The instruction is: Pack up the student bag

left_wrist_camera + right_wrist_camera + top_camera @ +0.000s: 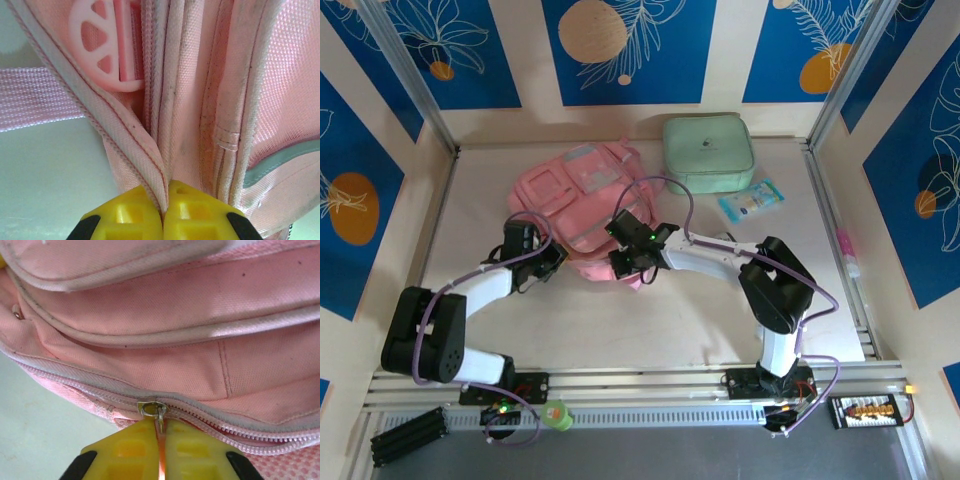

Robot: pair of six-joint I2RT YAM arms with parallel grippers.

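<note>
Toward the back of the pale table (620,330) I see the large soft pink fabric student bag (575,200) lying flat. A mint-green rectangular zip case (708,152) sits near its far right corner, and a small light-blue packet (751,199) lies just right of that. Both arms reach the bag's near edge. On my left wrist feed, the left gripper (163,215) is clamped tight on a piped seam fold of the bag. On the right wrist feed, the right gripper (161,452) is pinched closed on the small metal zipper pull (159,414).
</note>
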